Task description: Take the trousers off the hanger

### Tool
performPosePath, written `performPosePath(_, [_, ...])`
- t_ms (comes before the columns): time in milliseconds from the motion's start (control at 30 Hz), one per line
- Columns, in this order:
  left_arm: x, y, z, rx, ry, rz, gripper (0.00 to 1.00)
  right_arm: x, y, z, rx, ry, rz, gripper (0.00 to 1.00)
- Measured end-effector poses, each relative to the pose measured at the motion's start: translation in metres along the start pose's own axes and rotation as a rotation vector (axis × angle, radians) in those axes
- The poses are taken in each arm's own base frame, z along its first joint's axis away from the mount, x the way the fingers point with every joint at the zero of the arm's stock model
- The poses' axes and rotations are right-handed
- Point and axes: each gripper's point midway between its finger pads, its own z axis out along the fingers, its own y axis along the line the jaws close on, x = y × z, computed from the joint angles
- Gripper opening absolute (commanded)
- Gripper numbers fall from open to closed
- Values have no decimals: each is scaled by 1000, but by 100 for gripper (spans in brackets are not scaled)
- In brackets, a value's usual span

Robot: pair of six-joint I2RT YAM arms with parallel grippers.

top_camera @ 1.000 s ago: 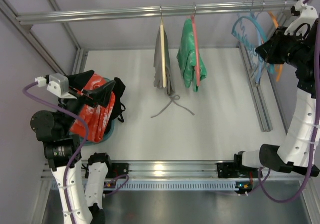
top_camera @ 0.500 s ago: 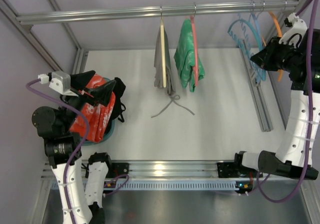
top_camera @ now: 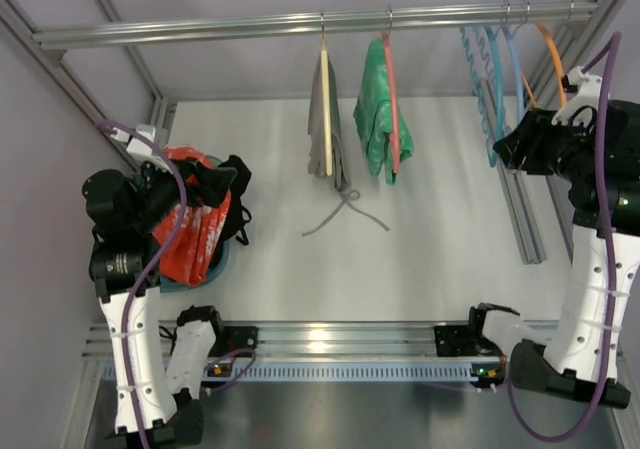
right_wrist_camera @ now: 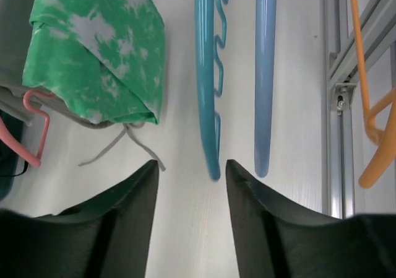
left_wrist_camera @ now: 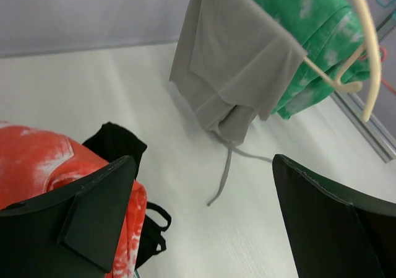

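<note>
The left arm [top_camera: 128,319] and right arm [top_camera: 590,279] have smooth, curved white shells with black joints and round black motor housings. A purple cable [top_camera: 179,209] runs along each, tied on with pale straps. The left gripper [left_wrist_camera: 204,160] and right gripper [right_wrist_camera: 191,165] have matte black, wedge-shaped fingers [left_wrist_camera: 99,210].

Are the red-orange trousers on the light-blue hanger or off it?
Off. The red-orange fabric trousers lie heaped at left; the thin light-blue plastic hanger hangs bare at right.
</note>
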Motion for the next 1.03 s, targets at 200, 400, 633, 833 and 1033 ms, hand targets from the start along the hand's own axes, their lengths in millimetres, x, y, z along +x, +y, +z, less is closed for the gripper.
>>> performPosePath(200, [36, 20, 7, -50, 189, -67, 98, 21, 15, -21, -53, -18, -70, 92])
performPosePath(400, [80, 49, 20, -118, 430, -188, 98, 55, 45, -34, -236, 3, -143, 99])
performPosePath(633, [121, 70, -1, -252, 606, -205, 98, 124, 57, -27, -383, 119, -116, 99])
performPosePath(833, [101, 52, -34, -271, 504, -60, 98, 151, 63, -32, -423, 138, -122, 99])
performPosePath(1033, [88, 44, -57, -309, 449, 32, 98, 150, 66, -34, -440, 124, -134, 99])
